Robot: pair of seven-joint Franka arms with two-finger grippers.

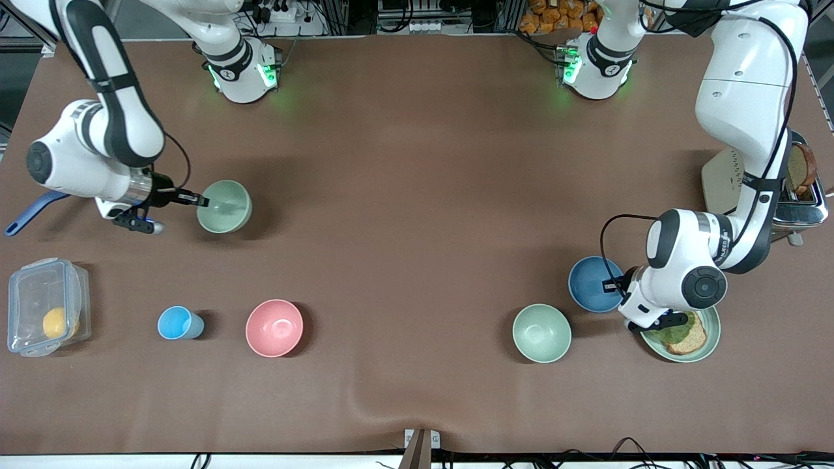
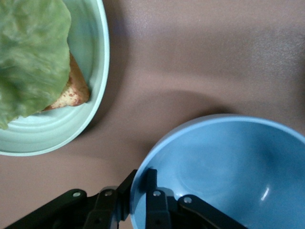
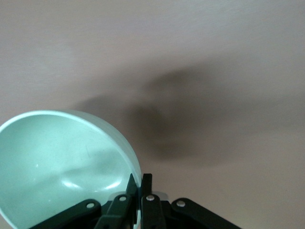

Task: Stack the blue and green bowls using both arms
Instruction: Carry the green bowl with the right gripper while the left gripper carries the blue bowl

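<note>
Two arms work over a brown matte desk [image 1: 417, 195] whose covering has a slight ripple at the edge nearest the front camera. Cables, power strips and a bag of orange-brown food sit past the arm bases.

The left gripper [image 1: 616, 285] is clamped on the rim of the blue bowl [image 1: 593, 283], one finger inside [image 2: 151, 200] and one outside, toward the left arm's end of the desk. Just beside it, nearer the camera, is a green plate [image 1: 713, 342] with toast and a leaf; a toaster [image 1: 805, 195] stands farther away.

The right gripper [image 1: 203, 201] pinches the rim of a green bowl [image 1: 226, 206] that appears lifted over the right arm's end. A second green bowl [image 1: 541, 333] rests near the blue one.

A pink bowl [image 1: 274, 327], light-blue cup [image 1: 177, 323] and clear lidded box [image 1: 45, 306] line the near side.
</note>
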